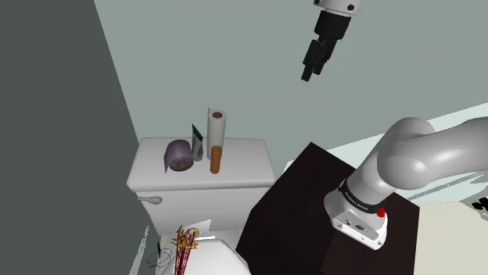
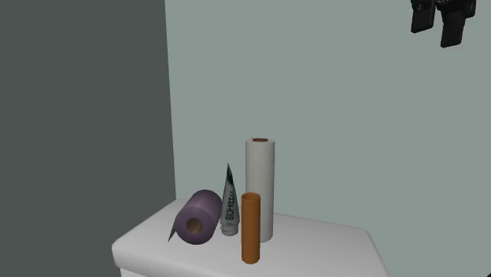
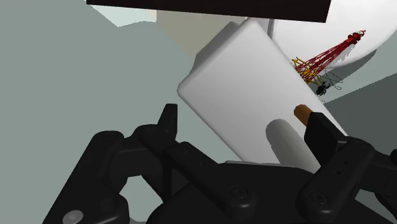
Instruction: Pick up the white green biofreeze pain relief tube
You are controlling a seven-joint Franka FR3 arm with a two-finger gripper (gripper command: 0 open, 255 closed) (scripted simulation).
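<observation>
Hanging high with all-black two-finger gripper [image 1: 307, 74] spread apart, judging the white-and-green tube [image 2: 229, 201] standing cap-down right of the purple roll [image 2: 198, 219] as light, squashy, best pinching its fuller lower body.

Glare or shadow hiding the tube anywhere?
Shoulder view: flat light, no glare; the white-green squeeze tube stands unshadowed on the white toilet tank lid. Second exterior view: dark grey side wall, tube lettering visible. Wrist view: the open black hand blocks the lower part.

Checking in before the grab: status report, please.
Gripper open, empty, high above tank lid. Tube upright on it. Purple roll, white roll, orange cylinder crowd it.
</observation>
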